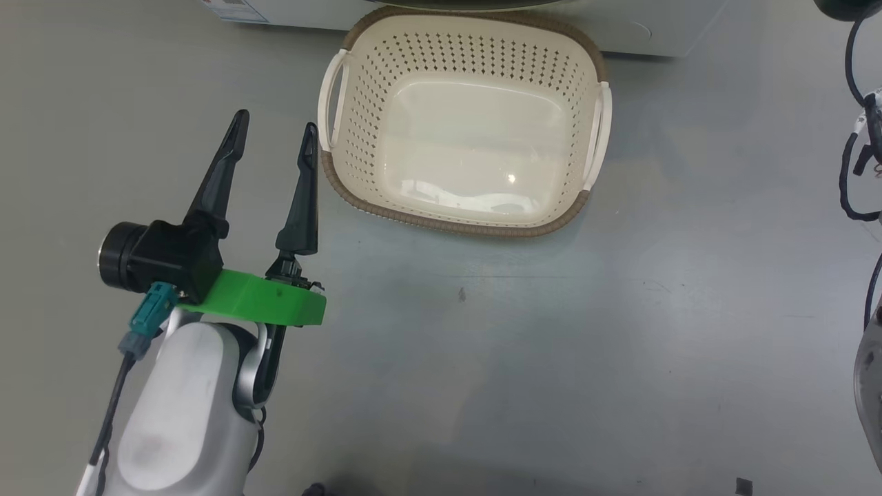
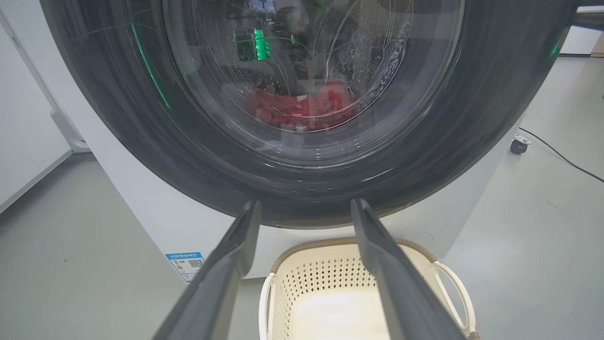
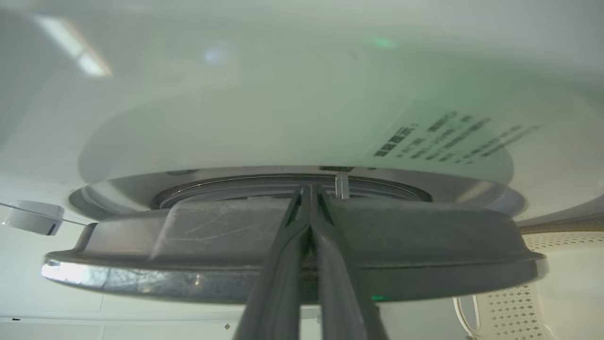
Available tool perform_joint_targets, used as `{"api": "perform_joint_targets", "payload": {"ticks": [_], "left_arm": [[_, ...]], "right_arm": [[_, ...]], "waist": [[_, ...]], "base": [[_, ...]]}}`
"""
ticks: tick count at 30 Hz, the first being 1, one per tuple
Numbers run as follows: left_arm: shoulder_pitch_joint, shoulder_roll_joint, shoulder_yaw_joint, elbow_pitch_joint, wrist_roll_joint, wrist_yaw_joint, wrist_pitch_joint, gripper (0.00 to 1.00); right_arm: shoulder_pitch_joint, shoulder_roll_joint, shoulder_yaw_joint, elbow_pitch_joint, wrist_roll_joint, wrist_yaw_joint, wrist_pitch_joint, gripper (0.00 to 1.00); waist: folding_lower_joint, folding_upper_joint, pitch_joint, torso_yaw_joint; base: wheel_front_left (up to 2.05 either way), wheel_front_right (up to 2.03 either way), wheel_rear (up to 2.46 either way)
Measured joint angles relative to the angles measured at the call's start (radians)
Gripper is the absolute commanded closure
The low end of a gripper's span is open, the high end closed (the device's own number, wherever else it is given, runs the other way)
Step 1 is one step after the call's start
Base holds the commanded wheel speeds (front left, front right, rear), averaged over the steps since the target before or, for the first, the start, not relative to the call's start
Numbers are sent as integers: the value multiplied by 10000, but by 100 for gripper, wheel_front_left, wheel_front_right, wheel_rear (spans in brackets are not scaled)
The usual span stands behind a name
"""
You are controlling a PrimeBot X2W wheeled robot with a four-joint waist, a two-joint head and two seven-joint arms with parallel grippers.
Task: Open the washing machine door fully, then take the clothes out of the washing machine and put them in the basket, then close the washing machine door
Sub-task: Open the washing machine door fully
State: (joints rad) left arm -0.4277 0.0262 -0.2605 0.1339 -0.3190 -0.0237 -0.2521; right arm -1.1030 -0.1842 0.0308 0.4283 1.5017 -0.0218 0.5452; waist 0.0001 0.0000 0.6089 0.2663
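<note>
Right jaws pressed together at washing machine door (image 3: 424, 245) edge, basket (image 3: 519, 293) lower right

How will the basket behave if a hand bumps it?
The basket is empty, perforated plastic, so it is probably light. On the smooth floor it would likely slide rather than tip, given its wide flat bottom.

The clothes (image 2: 302, 106) blur behind the door (image 2: 118, 118) glass; the door runs off the top edge. The sticker (image 3: 453, 137) print is unreadable. Left fingers (image 2: 222, 278) hide part of the basket (image 2: 321, 278).
</note>
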Motion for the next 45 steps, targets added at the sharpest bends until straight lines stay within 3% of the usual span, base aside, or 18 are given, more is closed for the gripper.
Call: {"api": "perform_joint_targets", "payload": {"ticks": [24,45], "left_arm": [[-126,-13,-299,140,-244,188,0,0],[37,-13,-336,516,-198,274,0,0]], "right_arm": [[-404,-387,46,1206,828,-52,1724,100],[905,-81,750,1450,999,834,3020,100]], "waist": [[0,0,-65,137],[-1,0,-963,-63]], "base": [[0,0,0],[0,0,0]]}}
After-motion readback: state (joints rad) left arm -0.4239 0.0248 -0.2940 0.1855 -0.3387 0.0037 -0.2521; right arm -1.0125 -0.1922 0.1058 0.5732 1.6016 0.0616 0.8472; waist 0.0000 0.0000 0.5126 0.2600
